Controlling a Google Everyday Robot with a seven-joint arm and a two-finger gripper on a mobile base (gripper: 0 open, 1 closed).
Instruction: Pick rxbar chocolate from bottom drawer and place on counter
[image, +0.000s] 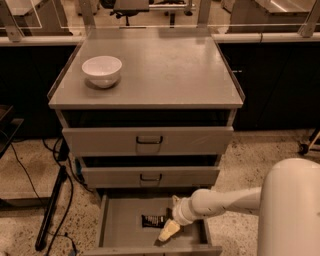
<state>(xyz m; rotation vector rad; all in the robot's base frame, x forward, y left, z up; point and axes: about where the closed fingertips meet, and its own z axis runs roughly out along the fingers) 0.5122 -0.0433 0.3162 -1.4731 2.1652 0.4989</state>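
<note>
The gripper (169, 231) sat in the open bottom drawer (120, 226), by its near edge, touching the rxbar chocolate (151, 220); it was open, not gripping.

On counter (165, 70), left side: bowl (102, 70). In bottom drawer (120, 226): rxbar chocolate (152, 220), gripper (169, 231) just right, slightly nearer.

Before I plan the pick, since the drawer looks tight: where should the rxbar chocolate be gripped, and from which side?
Probably from above, across the short width at mid-length: the rxbar chocolate lies flat on the bottom drawer floor, long side left-right. The end effector sits just right of it, inside the drawer.
</note>
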